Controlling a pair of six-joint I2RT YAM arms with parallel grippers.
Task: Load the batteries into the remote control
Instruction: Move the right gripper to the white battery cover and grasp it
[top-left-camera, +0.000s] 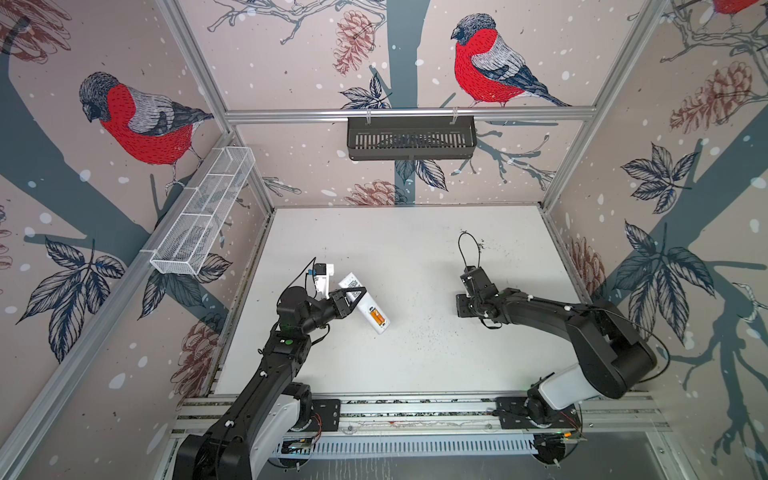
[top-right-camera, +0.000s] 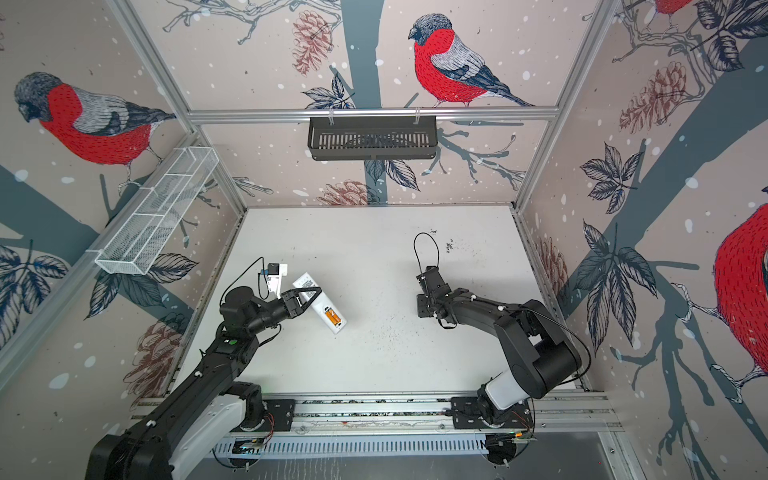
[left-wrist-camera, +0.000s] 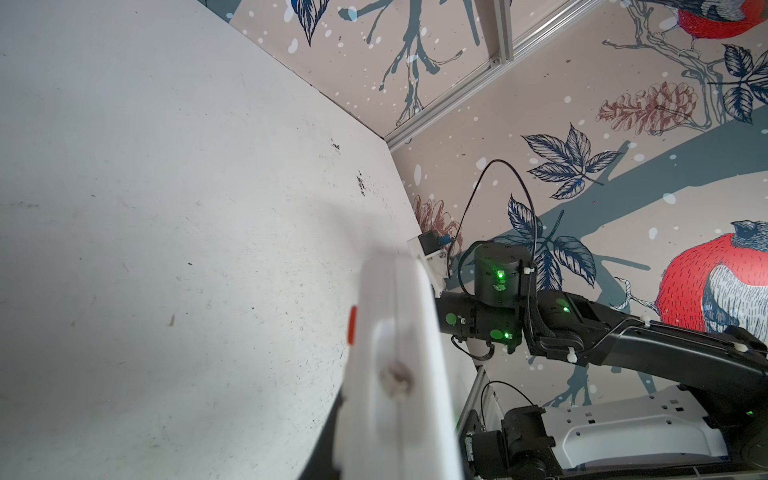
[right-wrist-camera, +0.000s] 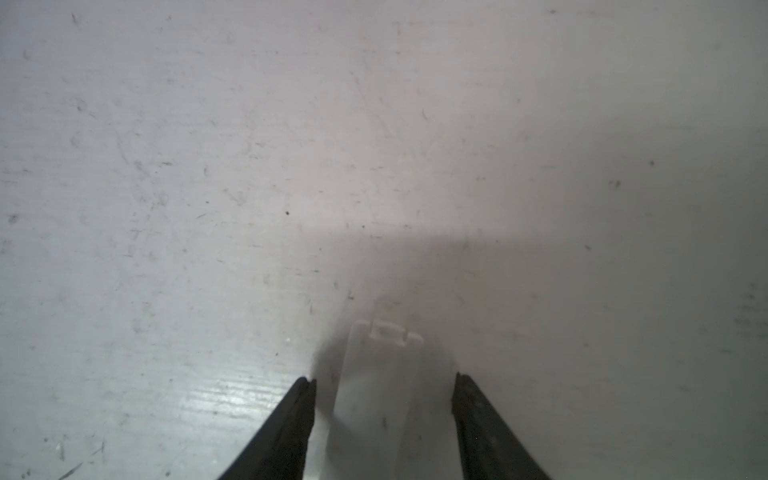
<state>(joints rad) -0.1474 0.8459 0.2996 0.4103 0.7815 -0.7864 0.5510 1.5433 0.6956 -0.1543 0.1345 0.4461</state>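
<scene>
Top view: my left gripper (top-left-camera: 356, 294) clamps the remote control (top-left-camera: 366, 308) steady, batteries (top-left-camera: 377, 316) seated just beyond its tips. Left wrist: that remote control fills the foreground. Right wrist: right gripper (right-wrist-camera: 384, 378) stands wide astride the white cover (right-wrist-camera: 382, 345), seemingly for pickup.

1. The counter (top-left-camera: 395, 257) (top-right-camera: 353, 257) is a flat white board, scuffed and scratched; the right wrist view (right-wrist-camera: 249, 124) shows fine marks and a glossy patch.
2. Left of centre in both top views, a white remote control (top-left-camera: 368, 309) (top-right-camera: 320, 307) lies back up, slanting from upper left to lower right, with orange batteries (top-left-camera: 377, 316) in its open compartment. Whether its whole length touches the surface cannot be told.
3. A small white battery cover (right-wrist-camera: 374, 374) with a latch tab lies flat on the counter.
4. Dark specks (top-left-camera: 480, 245) (top-right-camera: 449, 246) (left-wrist-camera: 360, 183) clump toward the upper right, with finer ones scattered lower down.
</scene>
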